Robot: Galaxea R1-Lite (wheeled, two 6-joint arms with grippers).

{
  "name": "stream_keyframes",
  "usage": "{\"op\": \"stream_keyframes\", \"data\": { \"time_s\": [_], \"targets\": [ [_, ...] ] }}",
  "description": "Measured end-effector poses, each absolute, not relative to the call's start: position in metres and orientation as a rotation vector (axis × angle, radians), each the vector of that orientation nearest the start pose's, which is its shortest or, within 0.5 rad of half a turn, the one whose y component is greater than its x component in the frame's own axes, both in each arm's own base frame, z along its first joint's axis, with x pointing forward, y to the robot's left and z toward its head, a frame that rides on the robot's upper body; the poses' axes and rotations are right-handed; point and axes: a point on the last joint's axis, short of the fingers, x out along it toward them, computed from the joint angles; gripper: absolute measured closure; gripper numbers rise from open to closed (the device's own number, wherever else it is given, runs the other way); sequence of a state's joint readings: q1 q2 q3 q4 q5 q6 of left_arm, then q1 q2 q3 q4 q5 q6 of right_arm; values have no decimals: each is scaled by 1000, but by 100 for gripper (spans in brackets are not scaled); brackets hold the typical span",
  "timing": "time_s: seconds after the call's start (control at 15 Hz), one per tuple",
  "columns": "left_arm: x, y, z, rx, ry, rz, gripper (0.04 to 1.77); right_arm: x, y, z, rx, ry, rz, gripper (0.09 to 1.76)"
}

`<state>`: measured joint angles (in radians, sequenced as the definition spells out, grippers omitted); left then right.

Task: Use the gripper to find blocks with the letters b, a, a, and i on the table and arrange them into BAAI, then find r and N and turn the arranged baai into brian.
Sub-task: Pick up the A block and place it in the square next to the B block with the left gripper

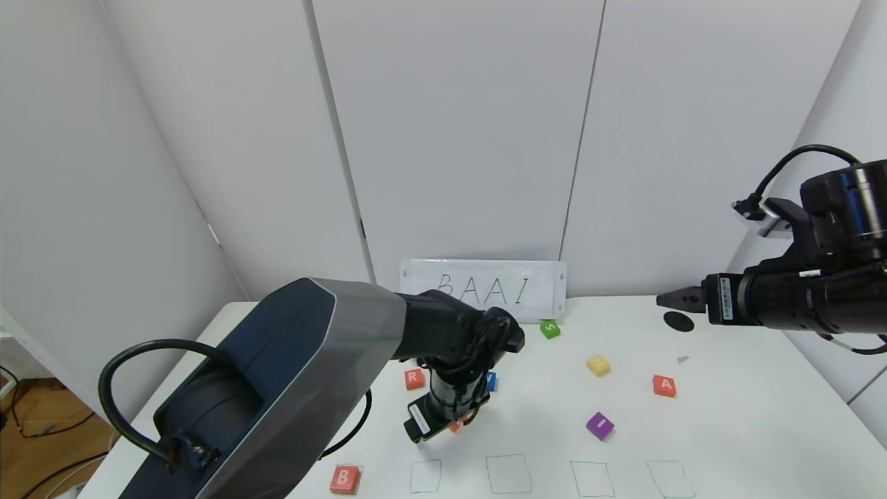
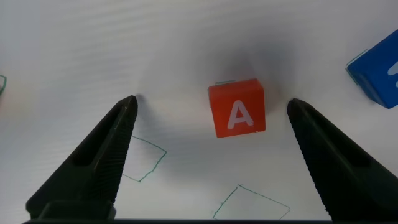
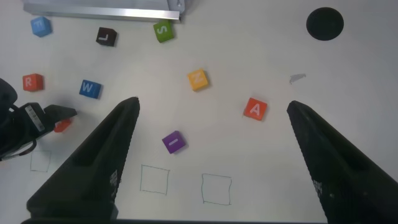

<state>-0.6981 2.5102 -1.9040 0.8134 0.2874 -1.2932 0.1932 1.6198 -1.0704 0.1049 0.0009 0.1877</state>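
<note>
Three orange-red task blocks counted: one A block [image 2: 237, 115] between the spread fingers of the left tool [image 2: 211, 118], untouched on either side; a second A block [image 1: 664, 386] toward the right side of the surface [image 1: 748, 423]; one B block [image 1: 344, 479] at the near left edge. One purple block [image 1: 599, 425] lying between the far A and the drawn squares, letter hard to read from the head view. One R block [image 1: 414, 378] just behind the left arm, beside one blue W block [image 3: 89, 88]. Also on the surface: one green S block [image 1: 549, 328], one yellow block [image 1: 598, 364], one light-blue block [image 3: 40, 26] and one dark L block [image 3: 106, 36] near the back. Four green outlined squares in a row along the near edge. One sign [image 1: 483, 289] reading BAAI propped against the wall. Right tool [image 3: 211, 143] held high over the right side, fingers wide apart, holding nothing. One black round spot [image 1: 678, 321] below it.
</note>
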Motion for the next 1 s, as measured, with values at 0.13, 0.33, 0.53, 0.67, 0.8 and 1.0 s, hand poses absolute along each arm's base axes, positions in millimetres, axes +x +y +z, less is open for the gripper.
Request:
{"op": "stream_keyframes", "data": {
  "time_s": [0.13, 0.33, 0.53, 0.67, 0.8, 1.0],
  "targets": [
    [344, -280, 38, -435, 1195, 486, 9, 279, 55, 210, 117, 668, 125, 14],
    [344, -280, 37, -432, 1198, 491, 9, 280, 55, 209, 117, 670, 126, 14],
    [345, -279, 36, -432, 1199, 494, 9, 280, 56, 209, 116, 671, 129, 14],
    [344, -279, 36, -432, 1199, 494, 9, 280, 56, 209, 116, 671, 129, 14],
    [344, -279, 35, -429, 1201, 495, 43, 280, 56, 209, 116, 670, 129, 14],
    [344, -279, 34, -423, 1204, 494, 84, 280, 56, 209, 117, 666, 129, 14]
  ]
}}
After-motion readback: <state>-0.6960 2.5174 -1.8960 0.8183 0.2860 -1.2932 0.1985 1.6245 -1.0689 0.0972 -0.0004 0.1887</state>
